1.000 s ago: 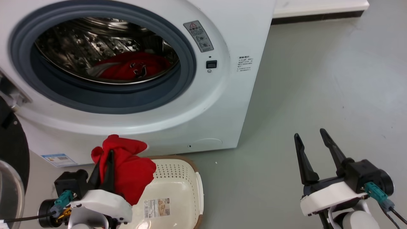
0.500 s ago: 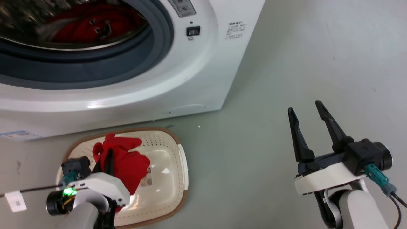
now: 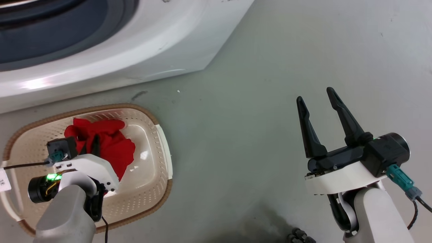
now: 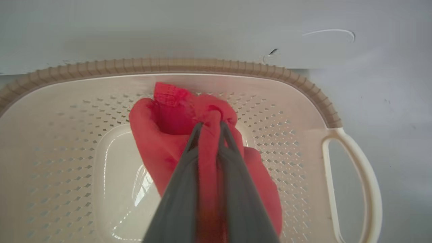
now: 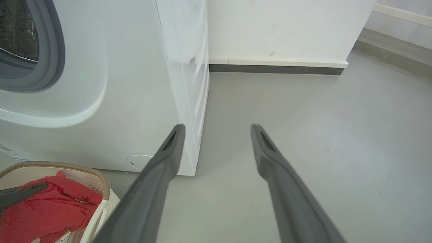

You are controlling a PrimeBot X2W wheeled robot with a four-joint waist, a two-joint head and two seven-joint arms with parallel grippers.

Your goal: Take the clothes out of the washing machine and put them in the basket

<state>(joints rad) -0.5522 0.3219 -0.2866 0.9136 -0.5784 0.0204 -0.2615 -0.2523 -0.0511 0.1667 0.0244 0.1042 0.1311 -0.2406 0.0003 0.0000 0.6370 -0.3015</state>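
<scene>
My left gripper [image 3: 96,137] [image 4: 209,125] is shut on a plain red garment [image 3: 111,148] [image 4: 168,135], holding it low inside the cream basket [image 3: 158,162] [image 4: 303,135] with the brown rim. The cloth bunches around the fingertips and droops onto the basket's bottom. The basket stands on the floor just in front of the white washing machine [image 3: 141,50] [image 5: 141,101], whose grey porthole rim [image 3: 50,40] [image 5: 54,50] shows at the top left. My right gripper [image 3: 314,94] [image 5: 217,130] is open and empty over bare floor at the right. The red garment [image 5: 47,206] also shows at the right wrist view's lower left.
Grey floor [image 3: 287,50] stretches to the right of the washer. A white wall with a dark baseboard [image 5: 276,69] runs behind it. The basket's side handle [image 4: 357,189] faces the open floor. Something dark [image 3: 298,236] lies at the head view's bottom edge.
The head camera has tilted down, so the washer has slid up partly out of view. My left gripper has lowered the red garment from above the rim into the basket. The right gripper stays open.
</scene>
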